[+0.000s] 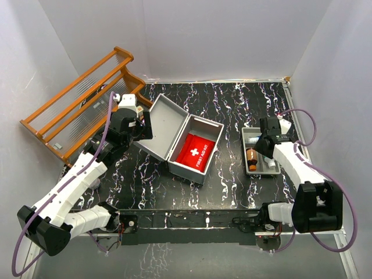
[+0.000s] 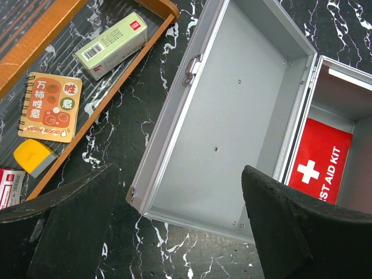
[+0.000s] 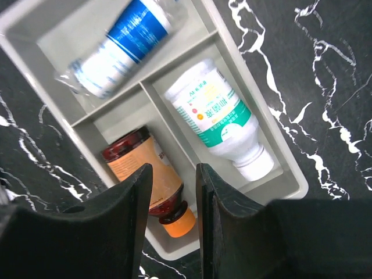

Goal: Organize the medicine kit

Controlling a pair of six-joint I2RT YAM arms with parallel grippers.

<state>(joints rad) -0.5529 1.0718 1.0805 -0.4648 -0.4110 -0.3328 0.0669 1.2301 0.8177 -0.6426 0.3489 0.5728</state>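
The medicine kit (image 1: 206, 125), a grey metal box, stands open in the middle of the table. Its lid (image 2: 232, 110) is thrown back to the left, and a red first-aid pouch (image 1: 195, 150) lies in its base. My left gripper (image 2: 180, 226) hovers open above the lid's near corner, its fingers wide apart and holding nothing. My right gripper (image 3: 173, 171) hangs over a shallow grey divided tray (image 3: 293, 177). Its jaws stand a narrow gap apart above a brown bottle (image 3: 131, 163) with an orange cap, with nothing between them.
The tray also holds a white bottle with a green label (image 3: 218, 116) and a blue-labelled bottle (image 3: 122, 46). A wooden rack (image 1: 81, 99) at the back left holds a green box (image 2: 110, 45), a spiral notebook (image 2: 51, 107) and a yellow item (image 2: 32, 157).
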